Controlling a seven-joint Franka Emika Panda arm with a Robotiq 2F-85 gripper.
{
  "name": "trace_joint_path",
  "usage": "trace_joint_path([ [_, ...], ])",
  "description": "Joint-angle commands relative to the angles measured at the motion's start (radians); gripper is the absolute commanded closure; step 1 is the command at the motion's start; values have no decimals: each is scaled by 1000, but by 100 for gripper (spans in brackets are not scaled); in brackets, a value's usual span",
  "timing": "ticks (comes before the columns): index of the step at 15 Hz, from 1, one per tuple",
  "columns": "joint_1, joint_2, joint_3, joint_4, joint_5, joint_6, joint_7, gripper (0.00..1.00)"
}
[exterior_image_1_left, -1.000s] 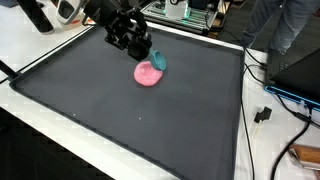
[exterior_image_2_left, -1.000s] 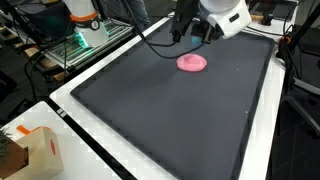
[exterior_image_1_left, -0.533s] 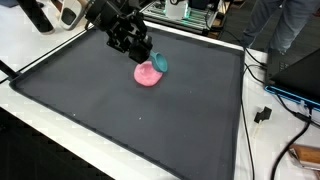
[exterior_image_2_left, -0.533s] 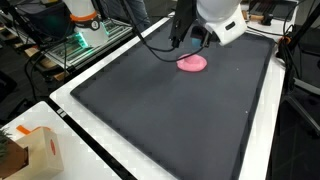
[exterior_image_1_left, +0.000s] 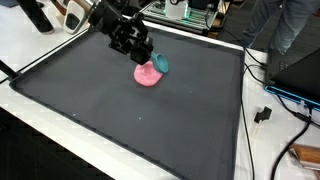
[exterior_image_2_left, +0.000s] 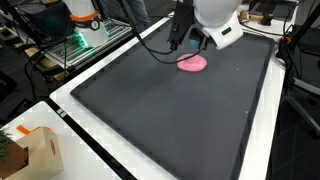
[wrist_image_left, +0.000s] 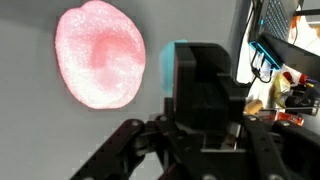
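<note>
1. The end effector (exterior_image_1_left: 149, 56) hangs tilted over the bench (exterior_image_1_left: 120, 130), close to the far edge and about midway along it. In the wrist view the end effector (wrist_image_left: 205, 58) reads as one dark block with its fingers about half open. They clamp something.
2. Right at the fingertips sits a small teal piece (exterior_image_1_left: 158, 64). The wrist view gives only a sliver of this teal piece (wrist_image_left: 170, 62), showing just beside the finger block, so the contact itself is hidden there.
3. The teal piece is held in the air near a pink disc (exterior_image_1_left: 147, 76), with a gap between them. The pink disc (exterior_image_2_left: 192, 63) lies flat on the dark surface of the bench, and both exterior views show it. In the wrist view the pink disc (wrist_image_left: 100, 55) shows whole, rough-textured with a shallow hollow in the middle.
4. As a judgement of how things stand: the end effector is at the teal piece, and the teal piece is near the pink disc — that much is in place. The teal piece is carried clear of the bench; the pink disc is not.
5. Further out, a cardboard box (exterior_image_2_left: 25, 152) stands off a near corner of the bench. Cables (exterior_image_1_left: 263, 114) lie beyond a side edge — well apart from the two coloured things.
</note>
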Motion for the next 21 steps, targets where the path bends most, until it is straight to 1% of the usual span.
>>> trace_joint_path([
  [1, -5, -6, -4, -10, 15, -16, 1, 75],
  [11, 8, -36, -14, -20, -8, -6, 43, 75],
  [17, 29, -89, -28, -27, -51, 5, 118, 75],
  [21, 51, -135, -34, -29, -116, 14, 190, 75],
])
